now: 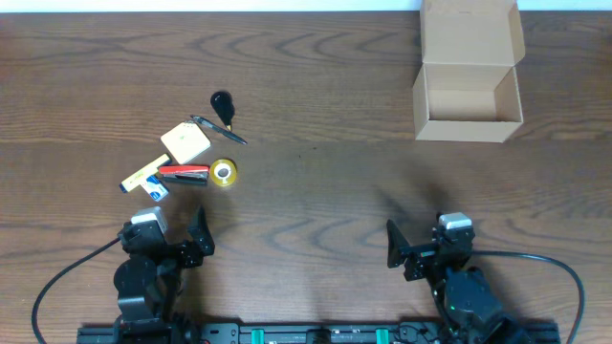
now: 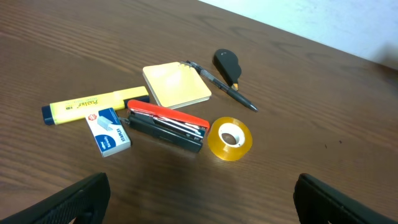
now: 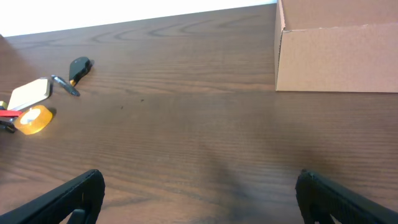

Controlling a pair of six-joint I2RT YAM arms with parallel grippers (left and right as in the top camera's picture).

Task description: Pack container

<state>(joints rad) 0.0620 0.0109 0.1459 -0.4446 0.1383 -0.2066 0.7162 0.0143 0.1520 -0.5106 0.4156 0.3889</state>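
Observation:
The tan cardboard container (image 1: 468, 96) stands open at the back right, its flap lid folded back; its side also shows in the right wrist view (image 3: 339, 56). A cluster of stationery lies at the left: a yellow highlighter (image 2: 93, 104), a white staples box (image 2: 107, 130), a red-and-black stapler (image 2: 168, 126), a yellow sticky-note pad (image 2: 176, 84), a tape roll (image 2: 229, 138), a pen (image 2: 224, 87) and a black clip (image 2: 227, 63). My left gripper (image 1: 199, 234) is open and empty, just in front of the cluster. My right gripper (image 1: 395, 244) is open and empty at the front right.
The wooden table (image 1: 316, 182) spans the whole view. The staples box and stapler (image 1: 183, 173) lie nearest the left gripper. Both arm bases sit at the front edge, with cables trailing to the sides.

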